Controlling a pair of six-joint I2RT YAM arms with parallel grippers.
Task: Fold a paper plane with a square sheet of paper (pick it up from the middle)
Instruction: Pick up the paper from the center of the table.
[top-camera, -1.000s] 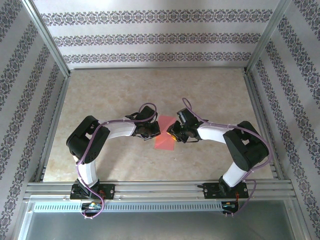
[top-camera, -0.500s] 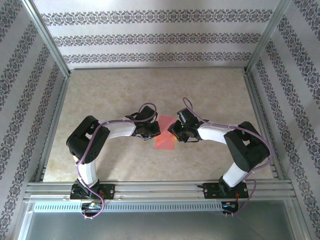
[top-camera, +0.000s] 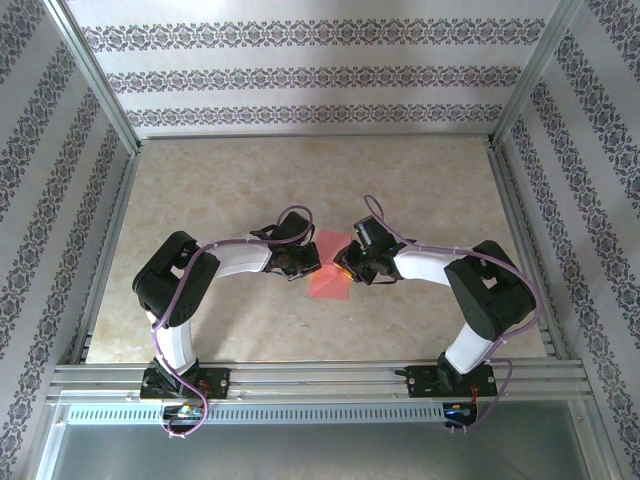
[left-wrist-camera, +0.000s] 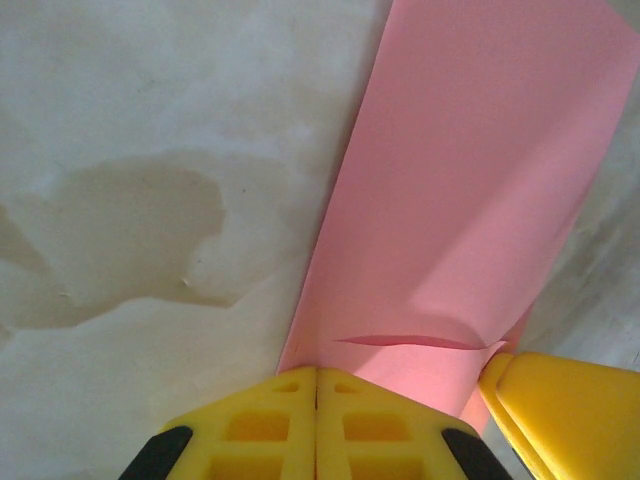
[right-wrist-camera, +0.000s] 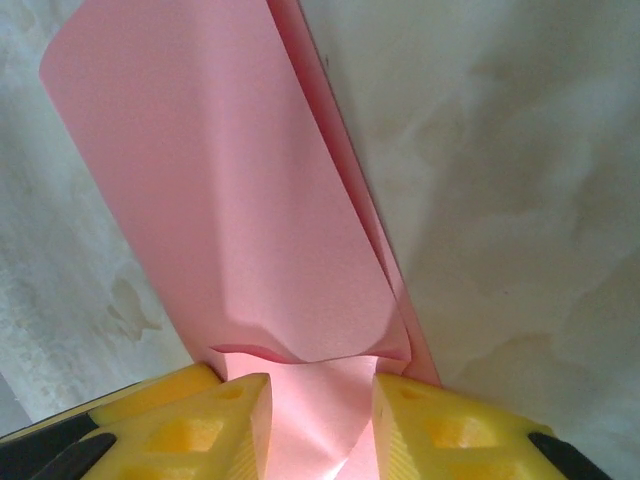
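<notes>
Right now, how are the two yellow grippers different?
The left gripper has its jaws pressed together, while the right gripper has its jaws apart. The pink sheet of paper runs through the right gripper's gap, but only meets the left gripper's closed tips. Both have yellow fingers and sit at the same sheet.

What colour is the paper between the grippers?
The sheet of paper is plain pink; the left wrist view shows it best.

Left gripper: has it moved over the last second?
No. The left gripper holds the same spot near the middle of the table, jaws shut at the edge of the pink sheet.
</notes>
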